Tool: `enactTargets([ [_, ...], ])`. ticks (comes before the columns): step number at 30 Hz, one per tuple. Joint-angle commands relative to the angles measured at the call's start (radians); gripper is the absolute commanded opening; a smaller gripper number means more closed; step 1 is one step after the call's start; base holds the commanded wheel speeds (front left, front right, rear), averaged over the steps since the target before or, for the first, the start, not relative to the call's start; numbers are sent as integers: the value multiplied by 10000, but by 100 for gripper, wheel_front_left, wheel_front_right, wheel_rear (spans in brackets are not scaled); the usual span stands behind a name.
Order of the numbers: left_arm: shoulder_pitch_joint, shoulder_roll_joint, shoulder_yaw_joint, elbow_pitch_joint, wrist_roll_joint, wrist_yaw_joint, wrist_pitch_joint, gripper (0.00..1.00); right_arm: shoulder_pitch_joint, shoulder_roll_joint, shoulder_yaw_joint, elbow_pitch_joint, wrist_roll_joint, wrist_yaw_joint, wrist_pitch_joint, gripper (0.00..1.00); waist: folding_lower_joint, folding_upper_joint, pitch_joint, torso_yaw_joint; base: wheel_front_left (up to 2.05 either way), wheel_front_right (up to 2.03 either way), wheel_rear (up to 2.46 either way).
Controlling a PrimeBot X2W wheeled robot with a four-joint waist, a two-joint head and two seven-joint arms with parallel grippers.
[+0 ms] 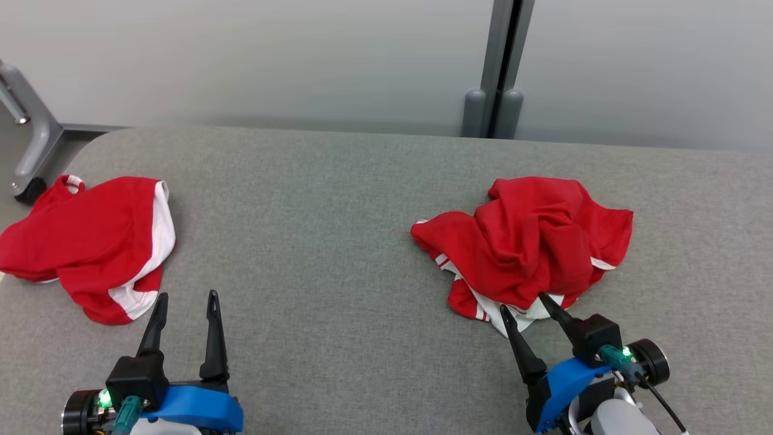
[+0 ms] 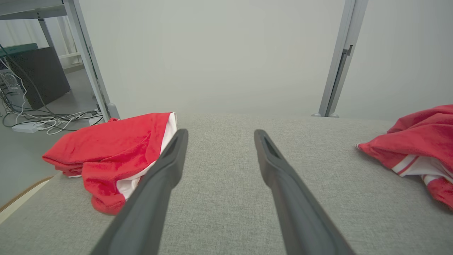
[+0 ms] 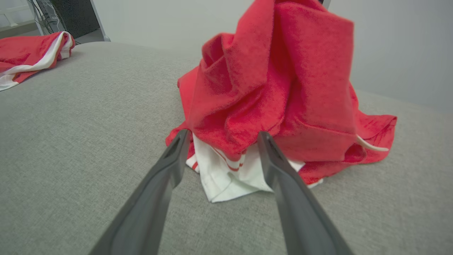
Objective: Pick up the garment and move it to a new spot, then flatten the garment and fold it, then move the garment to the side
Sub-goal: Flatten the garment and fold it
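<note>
The garment (image 1: 531, 241) I am after is the crumpled red heap with white trim on the right half of the grey table (image 1: 338, 199), bunched up into a peak and not flattened at all. Its white striped hem (image 3: 226, 177) spills out toward the near edge. My right gripper (image 1: 522, 303) sits right at that hem, fingers spread wide with the cloth edge between the tips and nothing pinched yet (in the wrist camera one finger seems to brush the cloth, but I cannot say it touches). So I judge this to be the very first step: the pick-up before the move to a new spot. The next move calls for going a little farther in and low so both tips straddle a fold, then closing, ideally on hem and red layer together so the heap lifts as one. My left gripper (image 1: 187, 296) hovers at the near left over bare table, fingers spread and empty. Just left of it lies a second red garment (image 1: 90, 241), looking roughly folded, well apart from the heap.
</note>
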Motion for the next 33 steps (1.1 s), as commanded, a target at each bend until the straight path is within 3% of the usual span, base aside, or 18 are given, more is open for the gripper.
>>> enactTargets([
  [1,-181,0,-7,-35,-27,-38,-27,100,-288,-40,1,282,-101,5,-35,100,0,-1,155,132,0,0,0],
  [5,-278,-15,-33,-58,-43,-49,-27,100,-866,-39,-5,1224,-132,5,-36,100,0,-1,350,282,0,0,0],
  [6,-316,-21,-36,-58,-44,-36,-27,100,-1005,-36,13,1379,-34,5,-36,44,0,-1,393,310,0,0,0],
  [7,-367,-26,-39,-59,-42,-26,-27,100,-1140,-36,76,1517,-12,5,-35,0,0,-1,424,332,0,0,0],
  [14,-392,-44,24,-25,-82,13,-27,100,-1381,-35,1418,714,1340,5,-36,0,0,-1,439,341,0,0,0],
  [26,-563,-53,60,-154,72,98,-27,100,-1728,-39,5756,-2350,4972,7,-35,0,0,-1,390,404,0,0,0],
  [32,-558,-70,27,-116,44,123,-27,100,-1776,-45,7627,-2239,6263,5,-35,0,0,-1,476,572,0,0,0],
  [33,-550,-74,21,-104,33,138,-27,100,-1756,-46,7942,-2089,6430,5,-36,31,0,-1,483,580,0,0,0],
])
